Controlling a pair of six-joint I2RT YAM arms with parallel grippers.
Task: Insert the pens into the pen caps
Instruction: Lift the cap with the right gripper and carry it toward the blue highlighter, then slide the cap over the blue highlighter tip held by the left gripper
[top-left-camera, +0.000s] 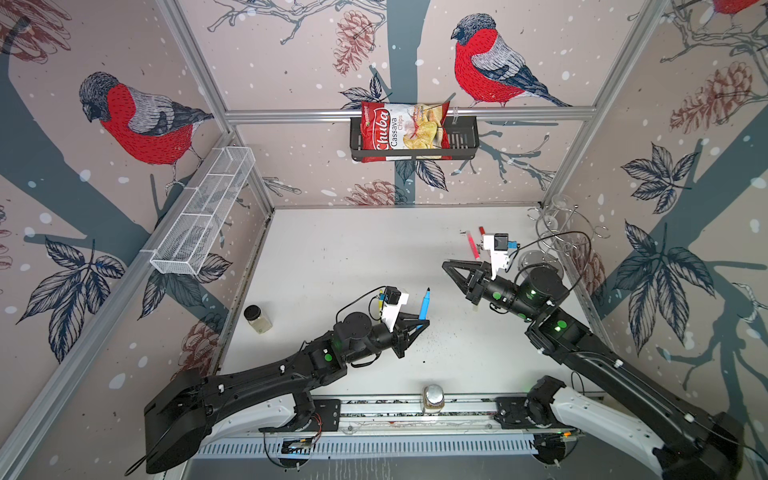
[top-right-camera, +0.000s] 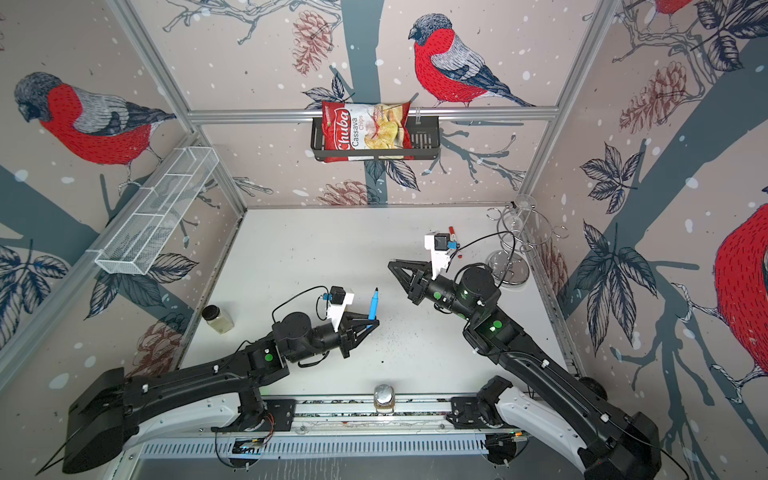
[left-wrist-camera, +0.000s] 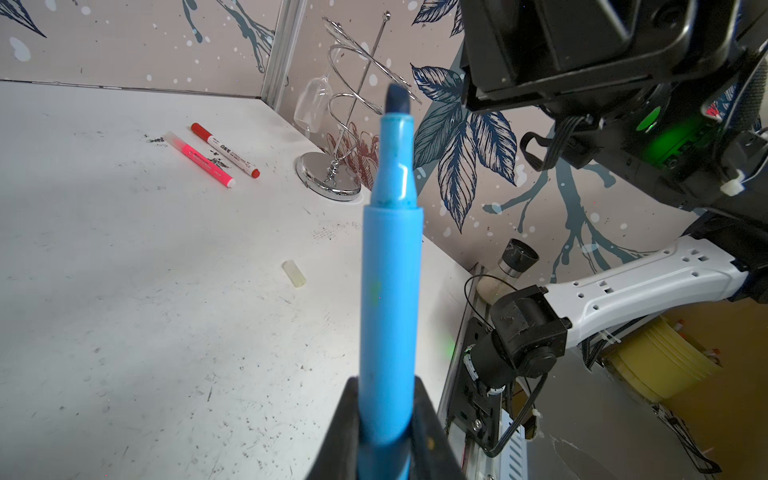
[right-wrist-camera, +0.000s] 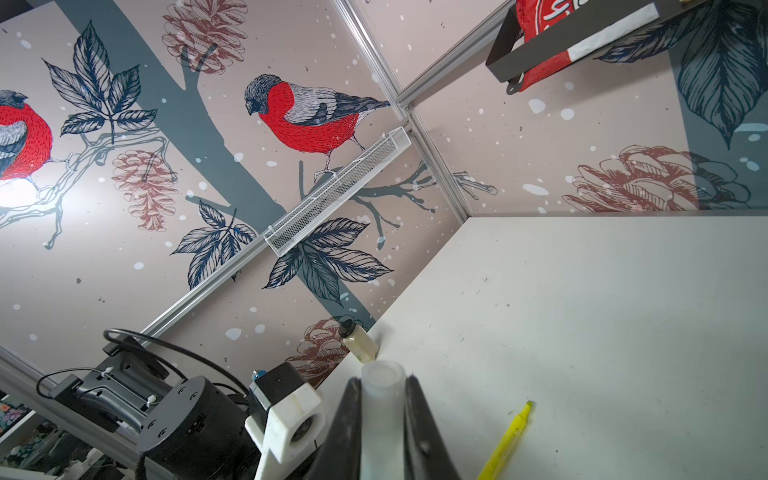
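My left gripper (top-left-camera: 421, 323) is shut on a blue pen (top-left-camera: 424, 304) and holds it upright above the table, with its dark tip bare (left-wrist-camera: 398, 99). In the left wrist view the black fingers (left-wrist-camera: 428, 419) clamp the pen's lower barrel. My right gripper (top-left-camera: 446, 264) is shut on a translucent whitish pen cap (right-wrist-camera: 382, 384), whose open mouth faces away from the wrist. A pink pen (left-wrist-camera: 203, 159) and a white-barrelled pen with red ends (left-wrist-camera: 226, 150) lie side by side at the back right. A loose translucent cap (left-wrist-camera: 294, 273) lies on the table. A yellow pen (right-wrist-camera: 504, 442) lies near the left gripper.
A chrome wire glass stand (top-left-camera: 552, 237) stands in the back right corner. A spice jar (top-left-camera: 257, 319) sits at the left table edge, and another jar (top-left-camera: 433, 398) on the front rail. A chips bag (top-left-camera: 405, 131) hangs in a black basket, and a white mesh basket (top-left-camera: 203, 212) on the left wall.
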